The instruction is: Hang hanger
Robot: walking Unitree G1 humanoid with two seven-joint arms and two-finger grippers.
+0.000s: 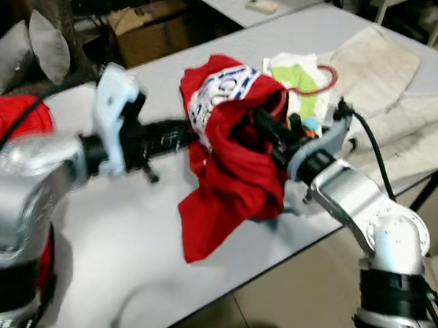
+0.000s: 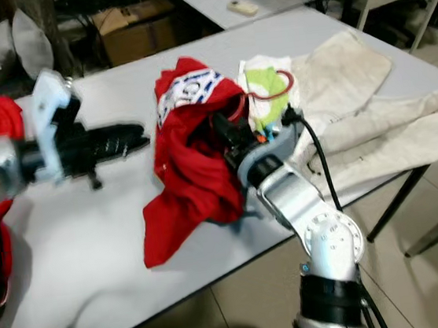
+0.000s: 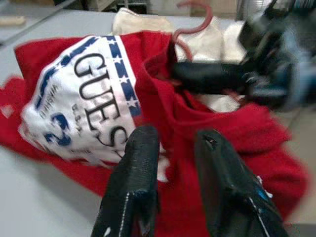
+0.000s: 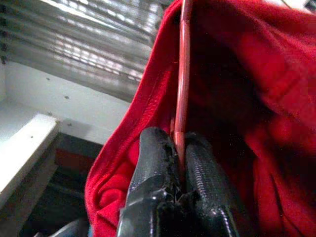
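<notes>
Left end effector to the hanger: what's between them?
Red shirt fabric; the hanger hook pokes out beyond it, past the left end effector. Left wrist view.

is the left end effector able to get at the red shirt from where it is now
Probably yes. The left end effector is open and right beside the red shirt, with nothing between them. The right end effector already pinches the hanger inside it.

A grey desk (image 1: 133, 245) is carrying a red T-shirt (image 1: 232, 170) at centre and cream cloths (image 1: 402, 103) lying at three o'clock.
</notes>
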